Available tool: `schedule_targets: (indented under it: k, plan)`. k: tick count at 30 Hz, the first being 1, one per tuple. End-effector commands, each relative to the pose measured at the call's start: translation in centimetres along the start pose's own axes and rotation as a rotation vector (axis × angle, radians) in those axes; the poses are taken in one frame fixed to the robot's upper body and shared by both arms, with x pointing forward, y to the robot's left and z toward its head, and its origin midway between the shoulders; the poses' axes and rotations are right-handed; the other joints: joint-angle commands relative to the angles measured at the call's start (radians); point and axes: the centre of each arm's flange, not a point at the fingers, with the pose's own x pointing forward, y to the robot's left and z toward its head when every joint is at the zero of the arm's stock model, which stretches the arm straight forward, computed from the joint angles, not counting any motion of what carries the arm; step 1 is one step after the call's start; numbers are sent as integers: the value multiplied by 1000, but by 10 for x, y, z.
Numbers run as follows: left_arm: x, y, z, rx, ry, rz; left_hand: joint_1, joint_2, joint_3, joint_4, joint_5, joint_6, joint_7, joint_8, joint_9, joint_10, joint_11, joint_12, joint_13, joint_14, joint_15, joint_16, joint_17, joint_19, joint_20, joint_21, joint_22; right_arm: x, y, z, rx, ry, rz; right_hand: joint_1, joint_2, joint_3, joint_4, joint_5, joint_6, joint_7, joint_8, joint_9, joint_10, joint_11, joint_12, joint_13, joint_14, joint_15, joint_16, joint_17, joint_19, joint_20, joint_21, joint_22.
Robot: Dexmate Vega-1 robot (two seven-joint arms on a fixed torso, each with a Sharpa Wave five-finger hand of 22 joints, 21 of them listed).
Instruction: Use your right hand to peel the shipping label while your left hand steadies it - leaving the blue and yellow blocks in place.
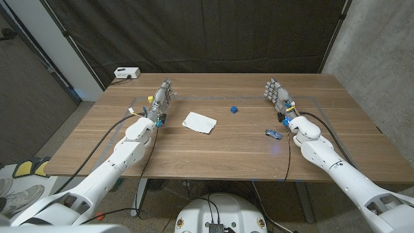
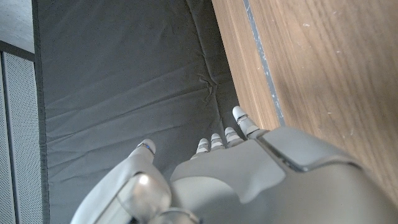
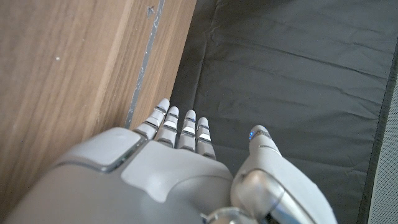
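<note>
So both hands are just parked at this point. The right hand [image 1: 278,96] is up over the right side of the table [image 1: 213,152], fingers straight and apart, holding nothing. Left hand [image 1: 162,100] is the same deal on the left side, empty and spread. In the wrist views the fingers of both point past the table's far edge toward the black curtain [image 1: 213,32].

The label [image 1: 199,122] is lying on the table just right of the left hand, well apart from the right one. Looks untouched to me, nobody's steadying it and no corner is pinched. Blue block [image 1: 233,109] sits between the label and the right hand. There's also a small blue toy car [image 1: 273,134] near the right wrist. Can't really spot a yellow block.

So basically nothing's done yet: reach, hold, peel all left.
</note>
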Motion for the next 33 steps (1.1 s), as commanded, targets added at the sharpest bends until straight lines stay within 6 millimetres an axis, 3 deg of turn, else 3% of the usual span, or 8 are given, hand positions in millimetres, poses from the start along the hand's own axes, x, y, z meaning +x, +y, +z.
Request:
schedule_targets:
  k: [1,4,7,8,12,33]
  plan:
    - [4,-1,-1,-2,12,-19,15,-6,3,-5,7,-100,-28,13,5,-93,22,12,5,-130,6,15,2,-174,-6,8,6,-8,8,11,-62,-14,1,19,0,13,-7,7,7,-8,6,4,18,1,7,4,25,0,11,5,1,18,4,3]
    - [4,0,-1,1,16,-19,18,-13,0,-9,6,-83,-38,14,7,-86,28,14,7,-115,26,18,4,-167,52,8,8,-10,14,17,-105,-27,9,24,0,15,-11,8,10,-12,7,5,25,4,9,5,31,-3,12,5,5,20,4,3]
    - [3,0,-1,3,20,-22,19,-14,-2,-10,6,-73,-42,15,8,-74,35,18,8,-101,42,22,5,-165,82,7,9,-12,20,24,-160,-39,19,28,-1,17,-15,9,14,-16,9,5,32,0,12,5,35,-4,12,5,5,22,3,4]
    - [3,0,-1,4,22,-26,19,-15,-3,-10,6,-64,-48,17,8,-66,33,21,9,-86,59,27,6,-168,87,5,9,-13,24,28,-192,-47,26,29,-1,17,-16,9,17,-18,10,5,33,0,12,5,37,-5,12,5,5,23,3,4]
    - [2,1,0,5,21,-29,19,-17,-5,-10,6,-43,-51,21,9,-44,36,29,10,-55,75,37,9,-157,110,7,11,-14,31,36,-261,-63,41,34,-2,19,-20,9,23,-21,12,5,42,-2,15,5,42,-10,12,6,7,25,3,4]
    - [-1,1,2,5,20,-39,24,-25,-10,-15,3,9,-48,28,10,13,49,45,13,0,91,52,16,-136,133,7,13,-25,72,74,-635,-165,87,61,0,38,-40,12,104,-41,29,6,139,-26,44,7,133,-48,24,8,46,35,8,8]
